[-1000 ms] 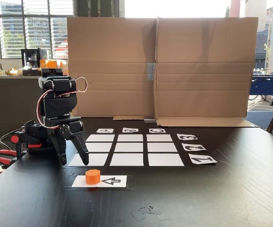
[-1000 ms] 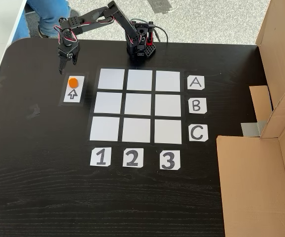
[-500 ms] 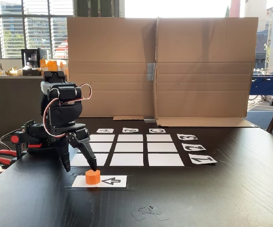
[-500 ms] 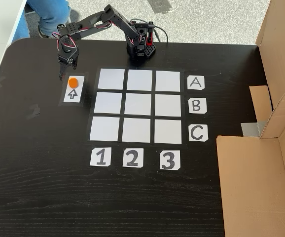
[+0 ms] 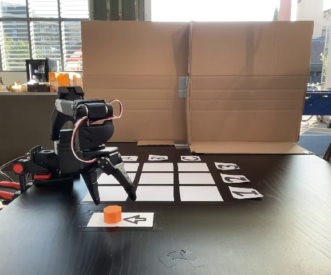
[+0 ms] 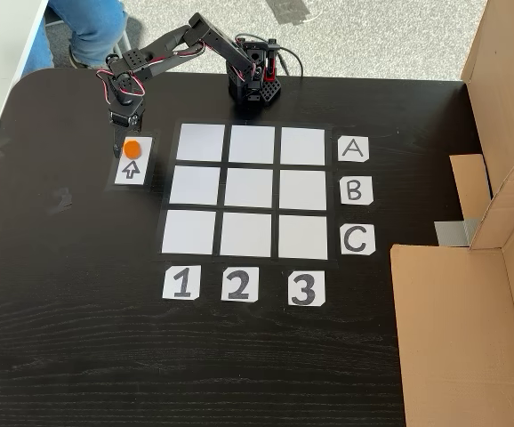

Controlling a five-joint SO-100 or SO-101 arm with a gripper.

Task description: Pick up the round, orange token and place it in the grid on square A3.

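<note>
Orange faceted short cylinder token (image 5: pixel 112 213) | on arrow card (image 5: pixel 132 219) | gripper (image 5: pixel 113 199) spread wide, empty above

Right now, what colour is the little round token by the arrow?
Bright orange; the token shows best in the low fixed view.

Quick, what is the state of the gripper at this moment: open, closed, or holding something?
Gripper: open, holding nothing; its fingers are spread above the token, which sits on the arrow card.
</note>
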